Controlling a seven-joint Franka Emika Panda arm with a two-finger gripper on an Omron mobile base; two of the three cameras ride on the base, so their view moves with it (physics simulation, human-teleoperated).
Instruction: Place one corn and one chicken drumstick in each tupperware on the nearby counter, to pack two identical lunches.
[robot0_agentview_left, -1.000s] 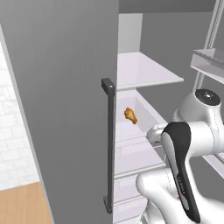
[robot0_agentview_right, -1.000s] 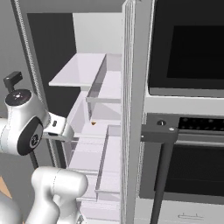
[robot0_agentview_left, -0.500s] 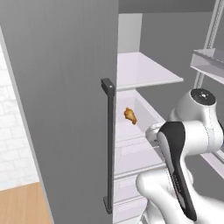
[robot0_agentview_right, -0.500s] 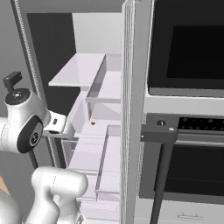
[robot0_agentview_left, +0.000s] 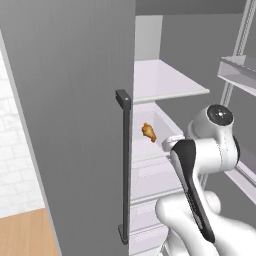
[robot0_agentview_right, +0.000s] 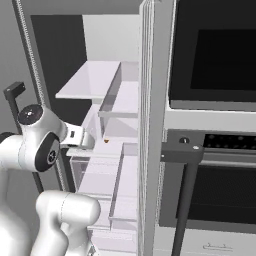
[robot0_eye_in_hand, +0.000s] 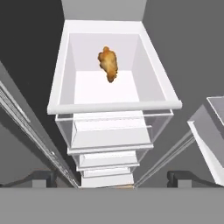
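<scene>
Fridge drawer holds a chicken drumstick; gripper spread wide, empty.

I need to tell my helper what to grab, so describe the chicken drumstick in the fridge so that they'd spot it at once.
Look inside the open fridge, below the white shelf, at the top white drawer. The chicken drumstick lies near its middle, a golden-brown, lumpy piece, the one coloured thing among pale drawers.
</scene>
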